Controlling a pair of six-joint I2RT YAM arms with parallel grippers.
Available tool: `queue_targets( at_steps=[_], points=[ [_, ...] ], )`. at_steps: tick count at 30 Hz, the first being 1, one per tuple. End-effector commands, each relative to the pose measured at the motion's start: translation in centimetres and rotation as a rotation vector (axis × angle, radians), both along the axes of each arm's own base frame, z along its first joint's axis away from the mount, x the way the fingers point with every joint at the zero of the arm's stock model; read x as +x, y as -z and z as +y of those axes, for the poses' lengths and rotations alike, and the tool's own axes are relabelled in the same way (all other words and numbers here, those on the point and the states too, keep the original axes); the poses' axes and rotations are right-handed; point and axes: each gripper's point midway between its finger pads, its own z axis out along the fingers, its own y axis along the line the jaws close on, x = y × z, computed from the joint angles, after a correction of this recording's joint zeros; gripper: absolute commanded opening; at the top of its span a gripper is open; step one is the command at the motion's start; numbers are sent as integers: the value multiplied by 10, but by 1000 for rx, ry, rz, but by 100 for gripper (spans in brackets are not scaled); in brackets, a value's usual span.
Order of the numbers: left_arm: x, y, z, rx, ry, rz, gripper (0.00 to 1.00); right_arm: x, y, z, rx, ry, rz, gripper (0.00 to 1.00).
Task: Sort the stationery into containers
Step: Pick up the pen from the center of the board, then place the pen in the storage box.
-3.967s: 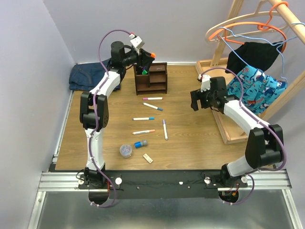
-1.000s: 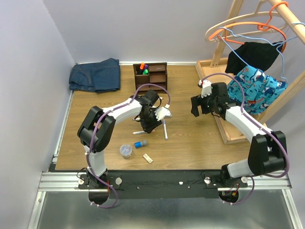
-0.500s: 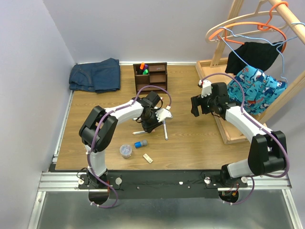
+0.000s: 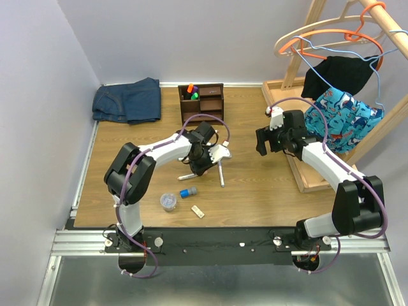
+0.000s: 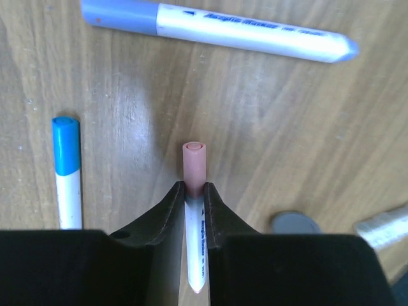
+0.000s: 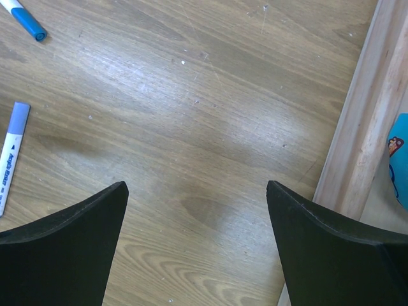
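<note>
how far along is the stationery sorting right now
Early on, by the look of it. Highlighters already stand in the brown organiser. In hand: the left claw is shut on a pink-capped marker. Left on the table: a blue-capped marker, a lilac-capped marker, the clear tub, the blue cylinder and the beige block. The right claw is open and empty.
</note>
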Motion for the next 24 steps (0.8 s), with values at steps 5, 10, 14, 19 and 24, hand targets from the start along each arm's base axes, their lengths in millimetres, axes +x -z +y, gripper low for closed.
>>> queue_targets(
  at_steps=[5, 10, 14, 19, 24],
  points=[
    [37, -121, -49, -231, 39, -76, 21, 7, -7, -6, -26, 14, -36, 97],
    [122, -192, -50, -439, -106, -169, 20, 9, -3, -5, -23, 12, -21, 97],
    [184, -218, -34, -582, -198, -264, 20, 18, -3, -4, -29, 13, -20, 97],
    [236, -235, -28, -734, -183, -403, 20, 28, -1, -2, -37, 8, -17, 97],
    [273, -248, -10, -865, -227, -468, 20, 37, -2, -2, -44, 11, -14, 97]
  ],
)
